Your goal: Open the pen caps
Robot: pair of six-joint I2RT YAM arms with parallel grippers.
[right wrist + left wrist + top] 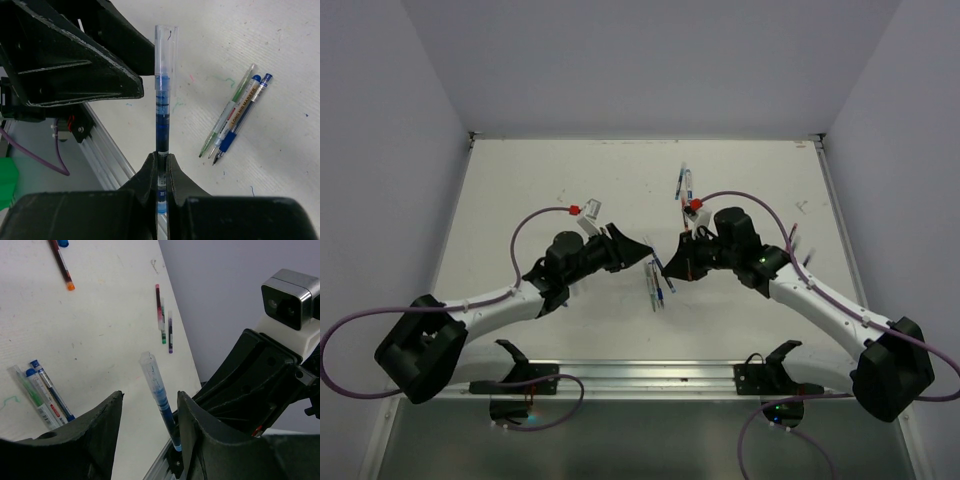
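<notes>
Presently the right tool (161,157) is clamped on a pen (162,120) carrying blue ink, gripping its lower part. The pen's wider clear end, apparently the cap (165,50), points away from that tool. The pen passes through the gap of the left tool (150,396), whose jaws stand apart; contact with either finger cannot be confirmed. In the top view both tools meet near the centre of the bench (520,180). Three pens (657,290) lie together at 6 o'clock of them; further pens (684,186) lie at 12 o'clock.
</notes>
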